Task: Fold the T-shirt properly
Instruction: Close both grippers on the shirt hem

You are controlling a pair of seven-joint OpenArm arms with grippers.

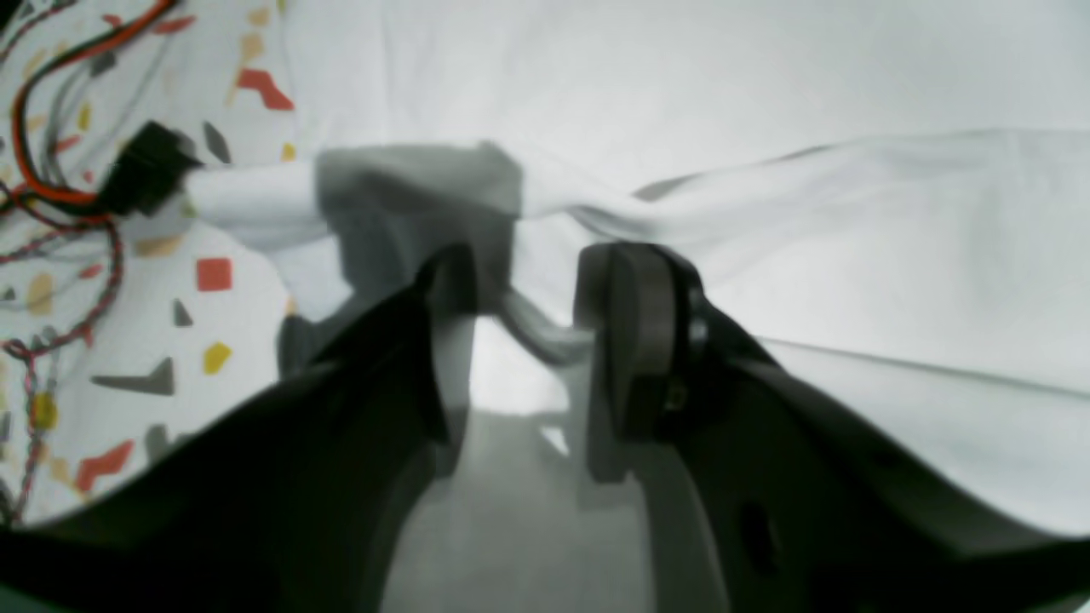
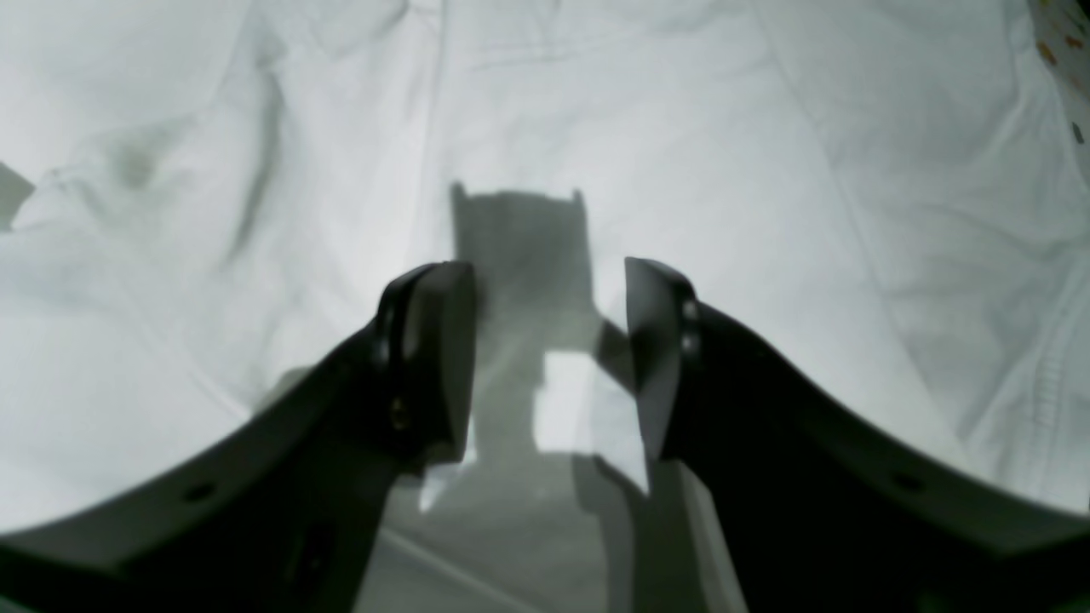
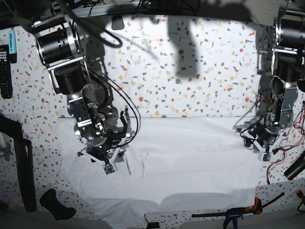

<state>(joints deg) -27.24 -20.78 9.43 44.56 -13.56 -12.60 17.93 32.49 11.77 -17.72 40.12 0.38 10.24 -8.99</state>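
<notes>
Both our hands hang with jaws apart, holding nothing: left hand at the T-shirt's right edge, right hand over its left part, on the speckled counter.

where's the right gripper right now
In the base view the right gripper sits at left, jaws open, low over the T-shirt near its left edge.

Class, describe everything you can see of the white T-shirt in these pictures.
The T-shirt is plain white, soft-looking cloth with no print, spread wide and mostly flat on the speckled table. Shallow wrinkles cross it, and its near hem is uneven. A raised ridge lies just ahead of the left claw. The right claw is over the cloth, jaws apart, gripping nothing.
</notes>
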